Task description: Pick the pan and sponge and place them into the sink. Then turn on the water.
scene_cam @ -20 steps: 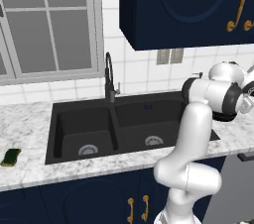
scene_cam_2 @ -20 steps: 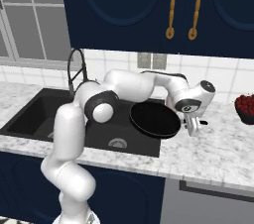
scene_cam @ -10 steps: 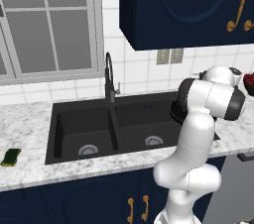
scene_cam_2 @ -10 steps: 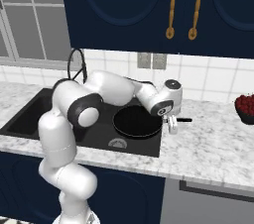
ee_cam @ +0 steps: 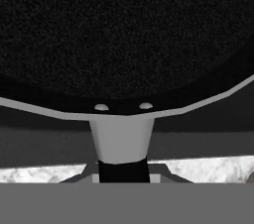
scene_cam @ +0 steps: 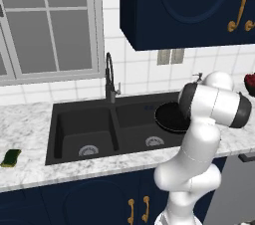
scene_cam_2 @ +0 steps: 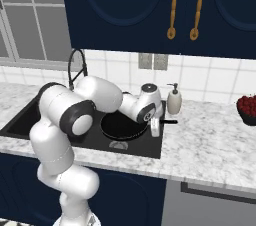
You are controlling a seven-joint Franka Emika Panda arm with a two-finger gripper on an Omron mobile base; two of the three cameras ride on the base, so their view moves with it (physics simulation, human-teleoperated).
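Since a second ago the arm has moved the pan point(scene_cam_2: 122, 126) a little further in over the right-hand basin of the sink point(scene_cam: 79, 119); you now see it held level, well inside the basin's outline, its far rim near the back wall of the sink in the left base view.

Largest first: the marble counter point(scene_cam_2: 210, 145) runs along both sides of the sink, under dark blue cabinets point(scene_cam: 184, 5) and a white tiled wall. The sink is matte black with two basins and a silver drain in each. The faucet point(scene_cam: 109, 77) stands behind the central ridge, with no water coming from it.

The gripper point(scene_cam_2: 155, 129) hangs at the right edge of the sink and is clamped on the pan's handle; in the hand view you look along the grey handle neck straight at the pan's dark body, with two rivets where they join.

A beige soap dispenser point(scene_cam_2: 174, 99) stands on the counter just behind the gripper. A bowl of red fruit point(scene_cam_2: 247, 109) sits far right. The sponge point(scene_cam: 10, 157) lies on the counter left of the sink, well apart from the pan.
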